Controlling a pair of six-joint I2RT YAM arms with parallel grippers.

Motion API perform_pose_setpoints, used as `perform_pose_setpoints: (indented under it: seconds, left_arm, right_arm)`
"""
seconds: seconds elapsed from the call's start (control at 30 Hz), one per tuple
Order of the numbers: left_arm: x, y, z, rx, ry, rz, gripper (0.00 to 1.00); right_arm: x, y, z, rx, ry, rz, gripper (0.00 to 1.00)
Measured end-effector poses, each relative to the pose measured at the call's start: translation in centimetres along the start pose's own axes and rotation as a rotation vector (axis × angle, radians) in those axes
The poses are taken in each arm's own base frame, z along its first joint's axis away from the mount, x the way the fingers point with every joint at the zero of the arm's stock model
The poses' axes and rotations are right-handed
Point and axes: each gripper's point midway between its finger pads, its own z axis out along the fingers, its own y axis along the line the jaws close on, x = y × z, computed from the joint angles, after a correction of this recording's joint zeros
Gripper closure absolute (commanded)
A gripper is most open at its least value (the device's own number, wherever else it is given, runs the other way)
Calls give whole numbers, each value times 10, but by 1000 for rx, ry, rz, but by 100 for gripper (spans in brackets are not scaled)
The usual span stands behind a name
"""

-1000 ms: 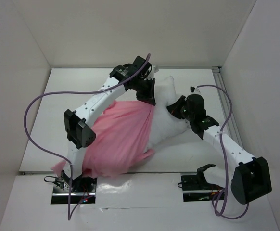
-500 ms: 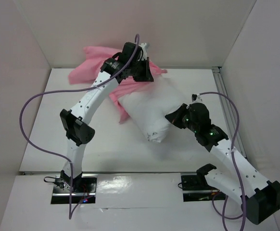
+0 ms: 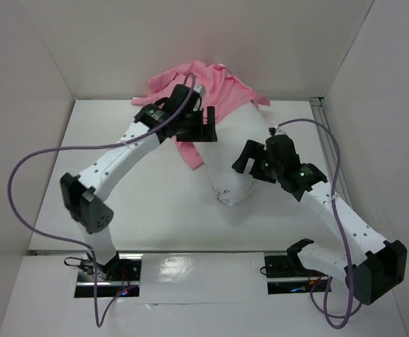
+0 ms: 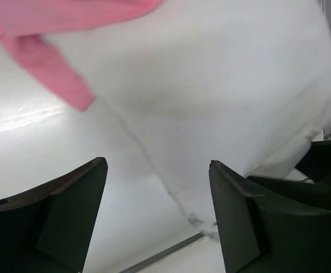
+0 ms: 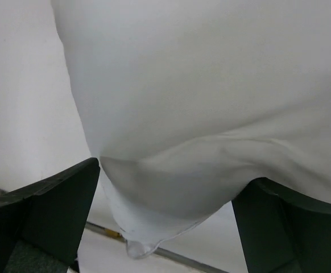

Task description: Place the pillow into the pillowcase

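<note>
The white pillow [image 3: 231, 149] lies slanted across the table's middle, its near corner pointing at the arms. The pink pillowcase [image 3: 208, 86] is bunched over its far end against the back wall, and one pink strip hangs down the left side. My left gripper [image 3: 196, 133] hovers open over the pillow's left edge. The left wrist view shows the pillow [image 4: 211, 85] ahead and the pillowcase [image 4: 46, 40] at upper left, with nothing between the fingers [image 4: 69, 216]. My right gripper [image 3: 249, 163] stands open at the pillow's right side. There the pillow's hemmed edge [image 5: 171, 187] bulges between wide-apart fingers [image 5: 46, 210].
White walls box in the table [image 3: 120, 203] on the left, back and right. A metal rail [image 3: 329, 151] runs along the right edge. Purple cables [image 3: 22, 175] loop off both arms, the left one swinging out over the table's left side.
Both grippers have gone from shut to open, and the left one has let go of the pillowcase. The left gripper drew back toward the near side, and the pink fabric settled over the pillow's far end.
</note>
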Motion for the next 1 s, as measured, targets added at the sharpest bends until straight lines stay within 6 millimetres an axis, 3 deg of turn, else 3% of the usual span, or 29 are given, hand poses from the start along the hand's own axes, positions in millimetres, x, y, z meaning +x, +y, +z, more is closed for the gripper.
perform_pose_setpoints:
  seconds: [0.1, 0.2, 0.3, 0.4, 0.5, 0.63, 0.7, 0.77, 0.8, 0.87, 0.9, 0.93, 1.0]
  left_arm:
    - [-3, 30, -42, -66, -84, -56, 21]
    - [-1, 84, -61, -134, -133, -166, 21]
    - [18, 141, -44, -186, -106, -297, 16]
    - [54, 165, -3, -177, 13, -379, 15]
    - [86, 165, 37, -124, 139, -432, 15]
    - [97, 157, 60, -55, 187, -473, 15]
    - [96, 153, 62, -26, 185, -484, 15]
    - [92, 150, 64, -5, 168, -496, 15]
    - [90, 149, 65, 0, 160, -497, 15]
    - [91, 150, 68, 7, 153, -510, 15]
    - [93, 150, 69, 10, 153, -516, 15]
    - [96, 151, 70, 11, 157, -522, 15]
    - [103, 153, 72, 11, 170, -530, 15]
  right_arm:
    - [-32, 2, -20, 77, -65, -60, 0]
    - [-64, 8, -37, 133, -134, -111, 0]
    - [-96, 23, -47, 154, -209, -157, 0]
    - [-108, 45, -46, 174, -224, -226, 0]
    - [-97, 66, -31, 177, -185, -322, 0]
    - [-66, 92, 2, 215, -111, -472, 0]
    - [-44, 101, 31, 269, -81, -565, 0]
    - [-16, 93, 68, 362, -30, -663, 2]
    - [-8, 88, 77, 387, -10, -686, 15]
    - [8, 66, 106, 472, 50, -749, 52]
    - [13, 54, 117, 507, 77, -773, 94]
    - [15, 45, 125, 529, 99, -784, 100]
    - [12, 35, 132, 535, 123, -770, 100]
